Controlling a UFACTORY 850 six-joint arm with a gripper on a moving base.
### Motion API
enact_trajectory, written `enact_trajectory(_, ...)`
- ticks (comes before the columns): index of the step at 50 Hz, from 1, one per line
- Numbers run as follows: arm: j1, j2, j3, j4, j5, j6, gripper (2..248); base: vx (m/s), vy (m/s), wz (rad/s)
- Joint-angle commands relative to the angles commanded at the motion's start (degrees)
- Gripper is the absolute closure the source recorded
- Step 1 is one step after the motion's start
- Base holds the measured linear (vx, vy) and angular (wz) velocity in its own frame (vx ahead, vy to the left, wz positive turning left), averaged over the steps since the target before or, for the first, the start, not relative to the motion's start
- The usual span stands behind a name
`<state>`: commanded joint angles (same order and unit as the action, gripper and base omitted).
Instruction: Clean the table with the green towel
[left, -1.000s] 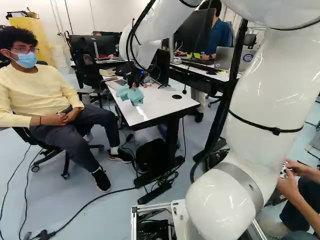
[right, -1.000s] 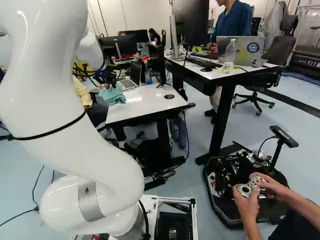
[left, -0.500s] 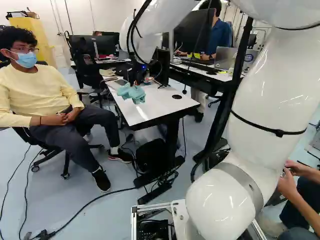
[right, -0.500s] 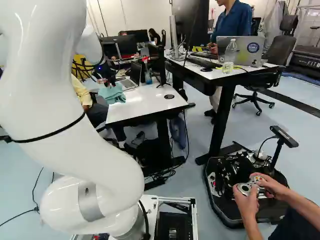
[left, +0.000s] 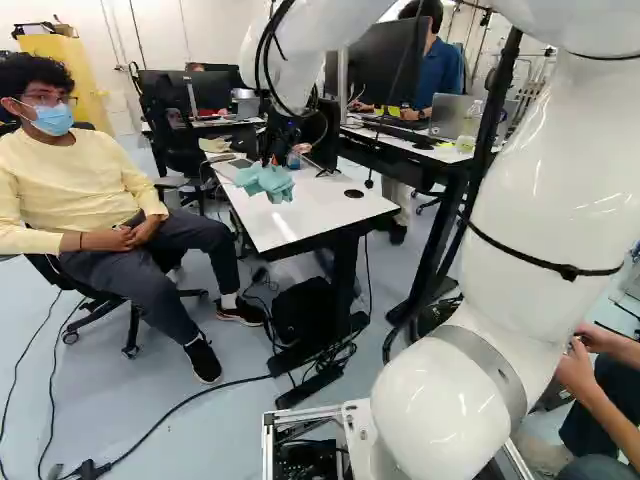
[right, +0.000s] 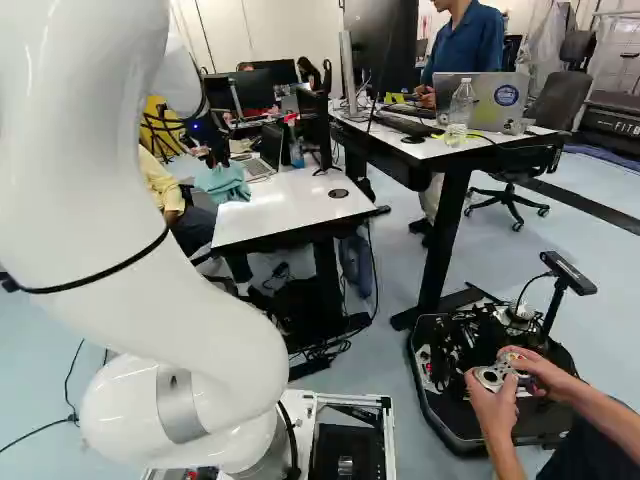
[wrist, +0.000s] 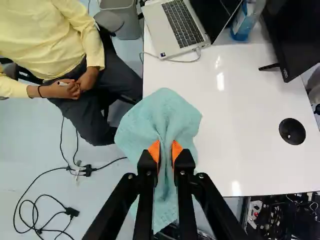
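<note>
White arm (left: 545, 200) fills the right of the left base view and reaches forward over a white table (left: 320, 215). Seated person in yellow (left: 75, 190) by the table's left side, knees close to the edge; tight room there. A taller desk (right: 465, 146) stands to the table's right, a gap of floor between the two.

Wrist view: laptop (wrist: 177, 27) at the far end, black monitor (wrist: 296, 37) along the right side, its foot on the table. White top runs from the towel across to a round black disc (wrist: 292, 131), then on to the right and near edges.

Green towel (left: 265, 182) hangs from the gripper (left: 275, 150), at the table's left part. Wrist view puts the side edge beneath it: some cloth over the tabletop, some out over the floor. Cannot tell whether it touches the top.

Jaws nearly closed, a narrow band of bunched cloth between; orange pads (wrist: 154, 151) press it from both sides. The wrist view alone gives these pads clearly. Left base view gives the seated person down to the shoes; right base view gives a low black wheeled platform (right: 440, 432). Small blue-based bottle (wrist: 242, 25) beside the laptop.
</note>
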<state>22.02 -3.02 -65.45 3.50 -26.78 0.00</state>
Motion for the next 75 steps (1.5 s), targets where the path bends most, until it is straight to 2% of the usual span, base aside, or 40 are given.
enact_trajectory(43, 0.06, 0.33, 0.22, 0.00, 0.00, 0.00, 199, 0.000, 0.000, 0.000)
enact_trajectory(75, 2.27, 8.56, 8.41, 0.00, 0.00, 0.00, 199, 0.000, 0.000, 0.000)
